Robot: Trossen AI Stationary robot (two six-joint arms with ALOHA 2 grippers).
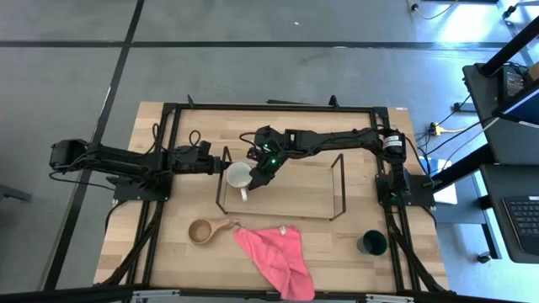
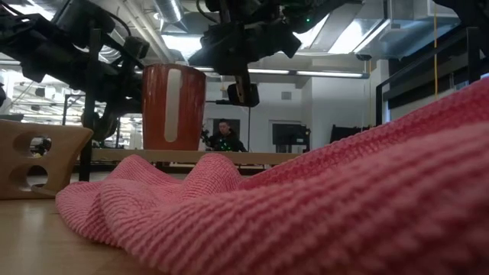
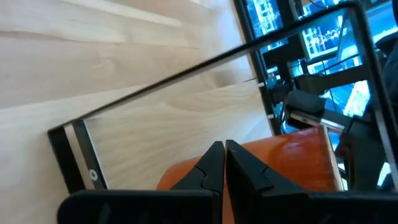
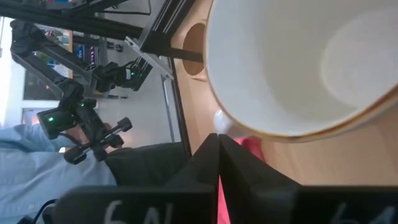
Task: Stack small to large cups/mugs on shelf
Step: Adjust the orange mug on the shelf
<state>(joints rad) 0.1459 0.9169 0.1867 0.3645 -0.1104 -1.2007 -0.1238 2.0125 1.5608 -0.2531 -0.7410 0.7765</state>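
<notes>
The reddish mug, white inside, stands upright at the left end of the black wire shelf, its handle toward the near edge. It also shows in the low view. My left gripper is shut at the mug's far left side. My right gripper is shut at the mug's right rim. The tan wooden cup and the dark green cup stand on the table near the front. My left gripper's shut fingertips lie level against or just before the mug's reddish outer wall, coming from the table's left; I cannot tell whether they touch. My right gripper's shut fingertips stand just at the mug's rim, beside its handle; I cannot tell whether they touch.
A pink cloth lies crumpled on the table in front of the shelf and fills the low view's foreground. A large black frame edges the table. The rest of the shelf, right of the mug, holds nothing.
</notes>
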